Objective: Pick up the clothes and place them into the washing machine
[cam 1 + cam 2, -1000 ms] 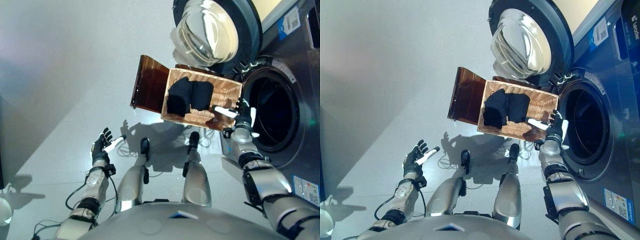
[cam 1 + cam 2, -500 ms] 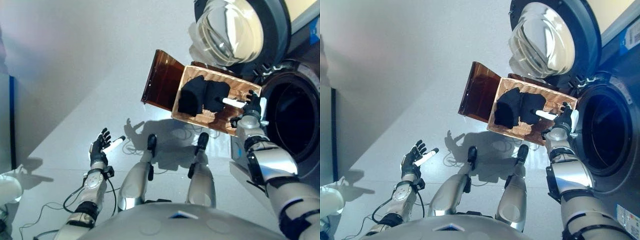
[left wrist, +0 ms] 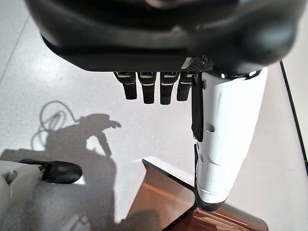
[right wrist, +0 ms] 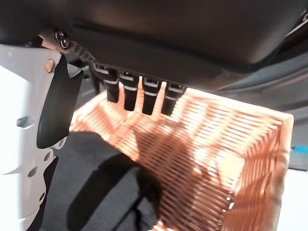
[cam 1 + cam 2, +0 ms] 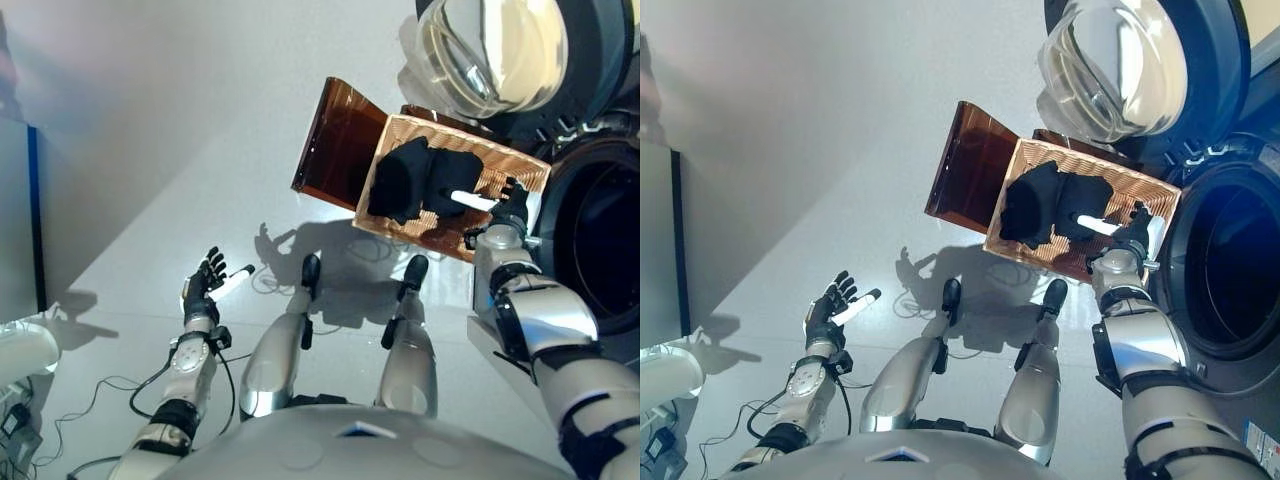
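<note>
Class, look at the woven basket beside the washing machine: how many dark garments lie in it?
2 dark garments, side by side and touching in the woven basket, close by the right hand. More may be hidden beneath them.

The basket (image 5: 1140, 180) is showing a woven, ribbed wicker surface in a warm orange-brown, rough and matt, while the glossy stand under it is looking darker brown. The clothes (image 5: 1045, 205) inside are reading as soft, matt black cloth. The washing machine (image 5: 1250, 330) is presenting a brushed grey metal front, and its door (image 5: 1130, 60) is gleaming with a clear, glossy glass bowl. The floor (image 5: 150, 180) is shining pale grey, smooth and slightly reflective. Each robot hand is looking like matt dark plastic, the thumbs wearing smooth white covers: the left robot hand (image 5: 203, 290) and the right robot hand (image 5: 1130, 235).
</note>
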You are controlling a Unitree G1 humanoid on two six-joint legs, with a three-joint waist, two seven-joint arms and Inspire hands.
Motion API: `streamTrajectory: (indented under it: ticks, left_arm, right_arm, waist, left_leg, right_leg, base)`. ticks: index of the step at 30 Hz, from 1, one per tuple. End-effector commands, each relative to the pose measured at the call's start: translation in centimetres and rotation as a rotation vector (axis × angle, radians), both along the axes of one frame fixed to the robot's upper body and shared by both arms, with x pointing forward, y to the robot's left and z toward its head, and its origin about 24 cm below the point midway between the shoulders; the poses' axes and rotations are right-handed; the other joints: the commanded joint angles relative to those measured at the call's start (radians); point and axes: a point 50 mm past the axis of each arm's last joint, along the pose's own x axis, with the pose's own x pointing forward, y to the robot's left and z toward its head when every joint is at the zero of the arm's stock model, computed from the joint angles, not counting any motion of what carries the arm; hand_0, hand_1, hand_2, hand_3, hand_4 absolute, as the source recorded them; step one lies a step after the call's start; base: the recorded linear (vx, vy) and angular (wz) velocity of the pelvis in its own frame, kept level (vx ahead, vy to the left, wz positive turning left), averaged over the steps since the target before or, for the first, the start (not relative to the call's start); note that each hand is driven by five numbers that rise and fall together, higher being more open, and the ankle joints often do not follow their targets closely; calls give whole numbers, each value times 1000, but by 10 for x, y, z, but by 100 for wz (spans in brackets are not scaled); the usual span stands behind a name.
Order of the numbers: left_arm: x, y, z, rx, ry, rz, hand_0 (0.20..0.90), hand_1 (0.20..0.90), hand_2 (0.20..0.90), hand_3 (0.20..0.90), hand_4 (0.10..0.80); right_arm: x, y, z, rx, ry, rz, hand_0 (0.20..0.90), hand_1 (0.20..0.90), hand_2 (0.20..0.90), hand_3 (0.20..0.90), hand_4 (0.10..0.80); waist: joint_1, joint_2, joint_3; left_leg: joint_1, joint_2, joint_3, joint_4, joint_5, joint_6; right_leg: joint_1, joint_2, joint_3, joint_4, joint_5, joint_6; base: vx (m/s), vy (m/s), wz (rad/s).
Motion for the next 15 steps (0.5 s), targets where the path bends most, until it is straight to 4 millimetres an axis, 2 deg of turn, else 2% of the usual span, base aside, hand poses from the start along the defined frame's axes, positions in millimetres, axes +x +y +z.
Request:
streamTrajectory:
  ticks: [1, 9, 15]
  left_arm:
    - [14, 15, 27, 84, -140, -23, 900, 900, 900, 900, 800]
    - [13, 21, 30, 89, -155, -6, 900, 900, 900, 900, 800]
    - [12, 21, 31, 93, -157, -16, 900, 900, 900, 900, 800]
  right_arm:
    - [16, -8, 33, -100, -76, -20, 900, 900, 900, 900, 800]
    - [21, 2, 34, -68, -113, 4, 900, 900, 900, 900, 800]
    - [24, 2, 38, -73, -119, 0, 900, 900, 900, 900, 800]
  waist:
    - [36, 1, -4]
    - [51, 4, 9]
    - [64, 7, 18]
  left_leg:
    - [-48, 9, -17, -9, 14, -86]
    - [-84, 1, -34, -9, 23, -87]
    - [-107, -3, -47, -9, 30, -88]
  right_leg:
    - [-5, -43, 19, 30, -19, 45]
    - [-25, -50, 4, 23, -10, 49]
    - [-40, -54, -6, 26, -9, 51]
  base:
    - [-19, 2, 15]
    - [-9, 4, 6]
    - [-21, -3, 7]
